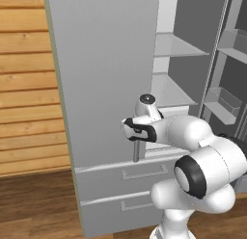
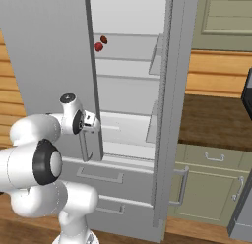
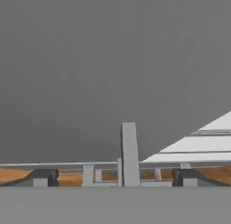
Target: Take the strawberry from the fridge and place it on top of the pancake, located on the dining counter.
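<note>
a: where's the strawberry [image 2: 99, 47] right now?

b: in the right base view it sits on an upper shelf inside the fridge [image 1: 103, 84], far in and toward the left, just past the edge of the left door. a darker, longer red-brown item [image 2: 104, 40] lies just beside it, slightly farther back. that one isn't ours.

a: and the gripper [image 3: 115, 178]?

b: jaws spread wide, nothing between the pads. in the hand view the two dark fingertips [image 3: 41, 178] straddle the upper end of the door's vertical bar handle [image 3: 130, 153] without pinching it. the hand is down low at the door, well below the fruit's shelf.

a: how will the berry handle?

b: my guess: very light, soft and easily bruised, with a rounded skin that can roll or squirt out of a hard pinch. it's tiny, so the fingers must narrow a lot.

a: where to take it?

b: across its widest part, the shoulders of the heart shape, coming in from the near side so the pads don't knock the neighbour. close gently, just enough to lift.
</note>
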